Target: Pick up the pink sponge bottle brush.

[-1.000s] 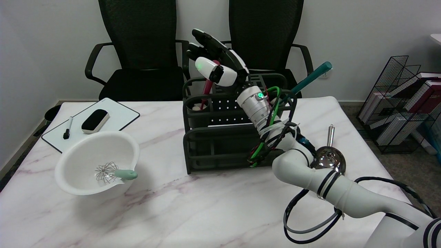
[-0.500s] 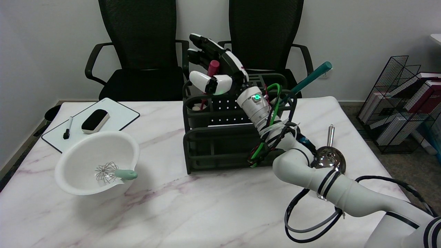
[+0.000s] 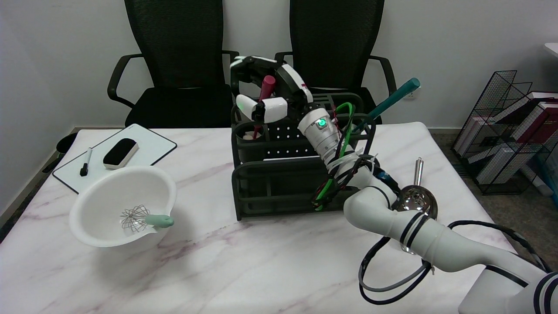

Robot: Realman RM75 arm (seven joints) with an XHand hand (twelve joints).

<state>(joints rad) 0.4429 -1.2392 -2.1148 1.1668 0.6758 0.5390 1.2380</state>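
While a second ago the right hand [image 3: 266, 89] hung open above the pink sponge bottle brush [image 3: 263, 104] with the fingers [image 3: 244, 65] stretched up and away, it has now dropped and curled around the top of the handle. The brush stands nearly upright in the left rear cup of the black utensil rack [image 3: 296, 174], its pale sponge end low in the cup and its dark pink tip poking up between the thumb in front and the fingers behind. They look closed on the handle, though whether the grip is firm I cannot tell; the brush has not yet risen. That suggests the grasp is just being made, with the lift left to do. Behind the fingers the wrist slopes down and right over the rack, the forearm bending back to the table's [image 3: 218, 270] near right corner.
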